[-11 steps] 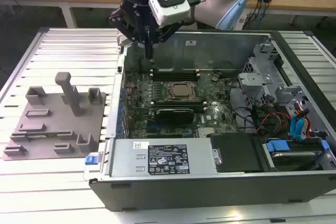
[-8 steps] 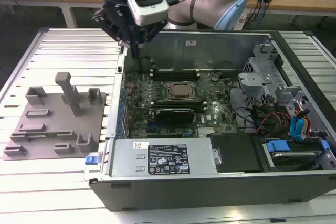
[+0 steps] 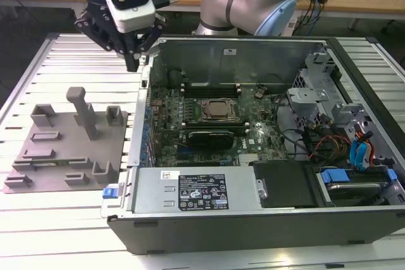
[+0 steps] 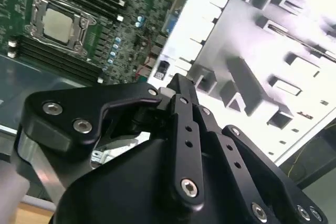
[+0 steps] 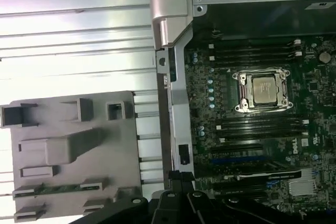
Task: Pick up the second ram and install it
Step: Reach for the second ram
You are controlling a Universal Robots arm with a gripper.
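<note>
The second ram [image 5: 58,188] is a thin green stick standing on its long edge in a holder near the front of the grey tray [image 5: 121,145]. In the exterior view it shows as a dark strip [image 3: 44,164] on that tray [image 3: 120,150]. My gripper [image 3: 133,62] hangs shut and empty above the far left wall of the open computer case, well away from the ram. Its black fingertips [image 5: 181,178] come together over the case wall, between tray and motherboard. The second wrist view shows the gripper [image 4: 177,81] pinched to a point. Long memory slots [image 5: 257,127] flank the CPU socket [image 5: 262,90].
The open computer case [image 3: 253,216] lies on a slatted white table [image 3: 69,61], its metal side wall [image 5: 173,77] standing between tray and motherboard. A tall grey post [image 3: 82,110] rises from the tray. Cables and drive bays [image 3: 354,150] fill the exterior view's right.
</note>
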